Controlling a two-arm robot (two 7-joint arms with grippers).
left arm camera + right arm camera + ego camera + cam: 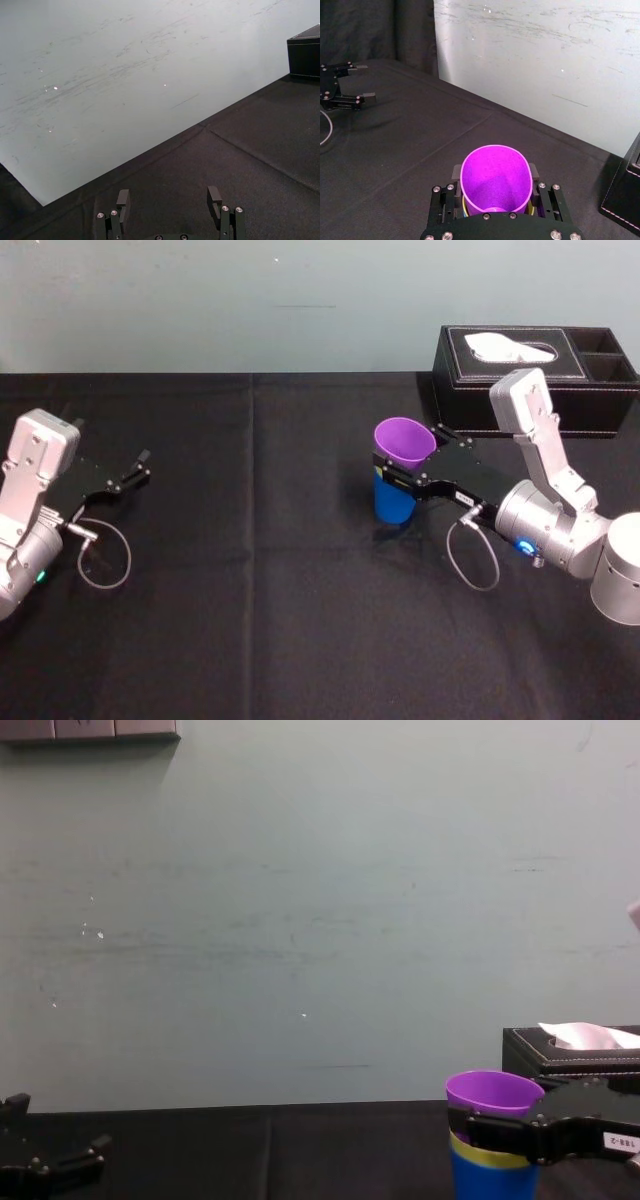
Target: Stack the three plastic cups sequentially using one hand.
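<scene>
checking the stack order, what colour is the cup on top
The top cup is purple, clearest in the right wrist view.

The yellow-green cup (489, 1153) is hidden but for a thin band between the purple cup (493, 1092) and the blue cup (490, 1178), whose base the chest view's lower edge cuts off. The right tool (494, 172) covers the purple cup's lower wall. The tissue box (570, 1055), at the worktop's (250, 620) far right corner, runs off the right edge. The left tool (169, 192) is cut at its finger roots.
</scene>
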